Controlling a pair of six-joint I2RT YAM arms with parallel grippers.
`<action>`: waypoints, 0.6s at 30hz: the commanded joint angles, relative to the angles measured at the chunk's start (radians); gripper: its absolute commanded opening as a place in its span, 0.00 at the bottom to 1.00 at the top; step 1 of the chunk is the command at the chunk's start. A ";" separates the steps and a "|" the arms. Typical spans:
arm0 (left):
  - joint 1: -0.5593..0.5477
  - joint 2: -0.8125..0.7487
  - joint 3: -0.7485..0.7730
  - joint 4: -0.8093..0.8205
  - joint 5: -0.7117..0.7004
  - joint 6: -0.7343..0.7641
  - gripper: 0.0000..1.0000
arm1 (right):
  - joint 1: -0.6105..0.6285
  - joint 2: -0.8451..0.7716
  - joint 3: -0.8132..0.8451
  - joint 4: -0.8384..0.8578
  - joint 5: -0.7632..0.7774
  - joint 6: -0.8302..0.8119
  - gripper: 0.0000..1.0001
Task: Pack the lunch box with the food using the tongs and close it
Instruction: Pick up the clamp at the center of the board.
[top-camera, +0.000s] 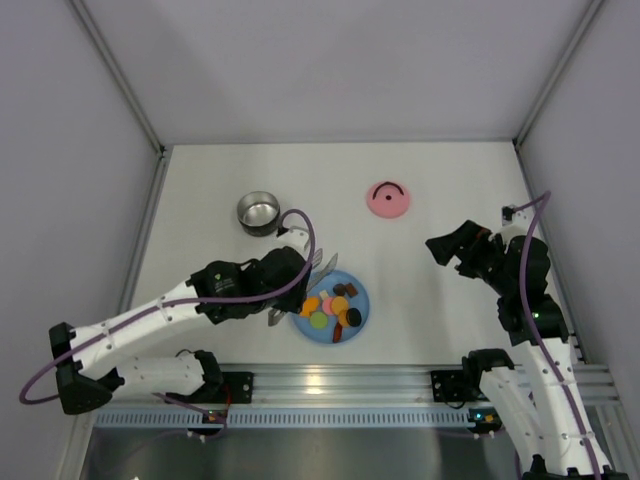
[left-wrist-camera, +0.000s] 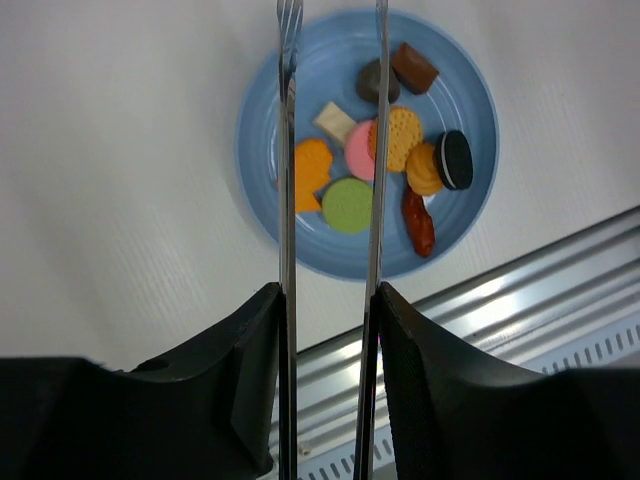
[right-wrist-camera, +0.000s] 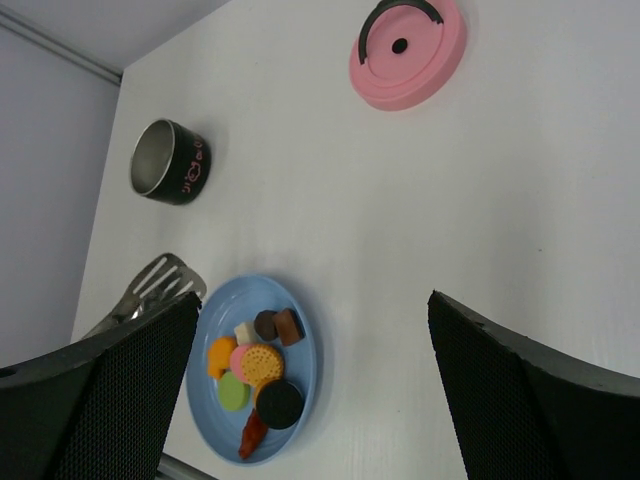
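Lunch box upright on the counter, open and seemingly empty, well apart from its pink lid. Food all heaped on the blue plate, near the box. Tongs aimed across the plate, tips apart by its rim; contact with any piece impossible to tell. Likely step: going for a first piece. Next: lower the tips around one piece, squeeze, carry to the box. Left fingers partly closed, clamping the tongs' two arms from outside. Right fingers spread wide, holding nothing, clear of everything.
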 joint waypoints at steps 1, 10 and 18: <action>-0.037 -0.055 -0.028 -0.005 0.087 -0.009 0.46 | -0.017 0.000 0.014 0.070 0.019 -0.001 0.95; -0.050 -0.106 -0.086 0.014 0.233 0.011 0.45 | -0.017 -0.005 0.001 0.063 0.026 -0.004 0.95; -0.050 -0.110 -0.123 0.049 0.287 0.028 0.44 | -0.017 -0.009 -0.009 0.060 0.029 -0.007 0.95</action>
